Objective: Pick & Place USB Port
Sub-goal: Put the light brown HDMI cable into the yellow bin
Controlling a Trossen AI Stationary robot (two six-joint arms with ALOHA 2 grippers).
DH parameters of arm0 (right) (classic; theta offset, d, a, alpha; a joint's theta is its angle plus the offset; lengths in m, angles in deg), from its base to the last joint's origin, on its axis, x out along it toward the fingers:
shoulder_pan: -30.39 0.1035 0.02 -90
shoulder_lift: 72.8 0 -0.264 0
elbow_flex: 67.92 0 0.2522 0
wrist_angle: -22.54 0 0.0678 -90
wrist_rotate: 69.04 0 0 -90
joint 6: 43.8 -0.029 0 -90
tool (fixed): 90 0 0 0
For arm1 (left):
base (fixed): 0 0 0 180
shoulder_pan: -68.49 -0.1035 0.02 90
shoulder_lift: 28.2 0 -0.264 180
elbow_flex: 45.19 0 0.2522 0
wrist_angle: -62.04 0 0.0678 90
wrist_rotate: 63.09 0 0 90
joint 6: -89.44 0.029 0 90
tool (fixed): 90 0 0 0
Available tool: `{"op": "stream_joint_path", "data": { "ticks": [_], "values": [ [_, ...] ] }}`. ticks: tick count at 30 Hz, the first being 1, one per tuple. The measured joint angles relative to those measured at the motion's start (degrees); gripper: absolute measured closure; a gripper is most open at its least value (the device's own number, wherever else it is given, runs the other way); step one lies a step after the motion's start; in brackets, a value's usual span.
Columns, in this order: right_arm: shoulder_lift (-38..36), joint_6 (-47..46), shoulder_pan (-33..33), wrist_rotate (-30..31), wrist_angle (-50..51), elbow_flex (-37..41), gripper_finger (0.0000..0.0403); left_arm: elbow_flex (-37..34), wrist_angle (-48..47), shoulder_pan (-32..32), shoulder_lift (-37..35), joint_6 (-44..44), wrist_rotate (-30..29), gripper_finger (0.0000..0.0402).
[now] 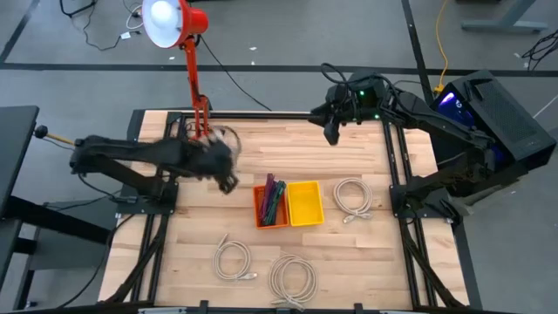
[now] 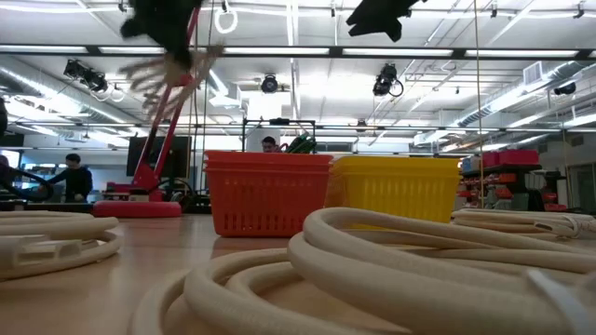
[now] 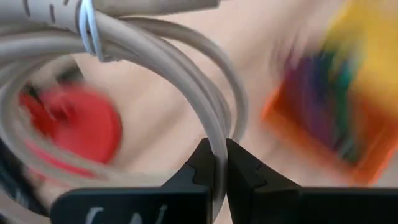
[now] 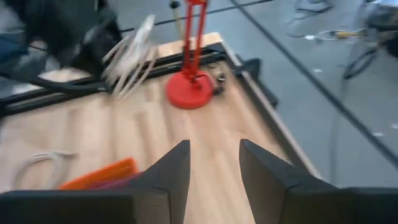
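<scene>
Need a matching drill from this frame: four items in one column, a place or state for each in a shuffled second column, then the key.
Items:
1. left gripper
2. right gripper
3. orange bin
4. yellow bin

States:
A. empty inside
B. open, holding nothing, at the table's far edge
C. shut on a cable coil, lifted off the table
D. holds colourful cables

Pairs: 1-C, 2-B, 3-D, 4-A
</scene>
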Motion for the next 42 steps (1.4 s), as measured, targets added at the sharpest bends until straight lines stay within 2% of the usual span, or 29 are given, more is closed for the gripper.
{"op": "stream_joint_path", "data": {
  "ticks": [4,6,10,14,17,23,31,42],
  "values": [
    [0.6,-1.5,1.4,-5.2,-1.5,0.0,0.0261,7.8,2.1,0.0,-4.3,0.1,-14.8,0.0385],
    [1.1,-1.7,2.9,-6.6,-4.2,0.0,0.0261,10.5,5.4,0.0,-4.6,3.8,-20.7,0.0385],
    [2.1,-2.2,5.9,-7.2,-10.9,0.0,0.0261,13.3,15.0,-1.0,-3.7,13.9,-24.8,0.0385],
    [2.6,-3.9,7.5,-7.2,-17.7,0.0,0.0261,13.1,23.3,-3.0,-2.2,18.3,-22.8,0.0385],
    [3.0,-4.5,8.5,-6.5,-21.9,0.0,0.0261,13.1,28.6,-3.8,0.1,21.2,-18.1,0.0385],
    [3.2,-2.9,9.0,-2.0,-20.7,0.0,0.0261,13.1,38.3,-4.9,6.0,24.9,-10.8,0.0385],
    [3.2,-3.1,8.9,-2.1,-20.8,0.0,0.0261,13.2,44.9,-6.1,9.4,25.9,-4.2,0.0385],
    [5.0,-4.6,8.9,-2.1,-22.1,0.0,0.0261,13.2,48.4,-6.1,13.1,27.3,-0.2,0.0385]
  ]
}}
